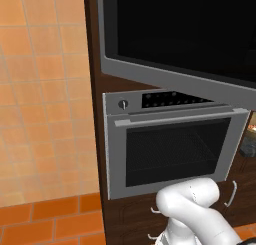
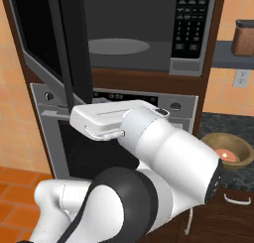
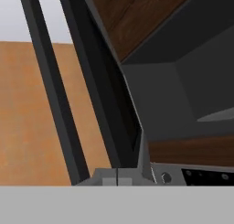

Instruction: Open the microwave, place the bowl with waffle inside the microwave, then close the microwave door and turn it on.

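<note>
Orange-tiled kitchen wall behind; microwave door (image 2: 49,43) swung open, rigid, hinged, best pushed near handle (image 2: 62,63); gripper (image 3: 117,182) fully closed, empty.

Microwave (image 2: 144,33) sits in the cabinet column above the oven (image 2: 183,110); microwave door (image 2: 49,43) swung open to the left, handle (image 2: 63,53) at its free edge; turntable (image 2: 118,46) inside the cavity; keypad (image 2: 191,21) on the right of the front; bowl (image 2: 229,149) w/ waffle (image 2: 225,155) in it on the surface to the right, lower than the oven's controls; jar (image 2: 244,37) on a shelf (image 2: 230,54) upper right, above the bowl; outlet (image 2: 241,78) under the shelf.
</note>
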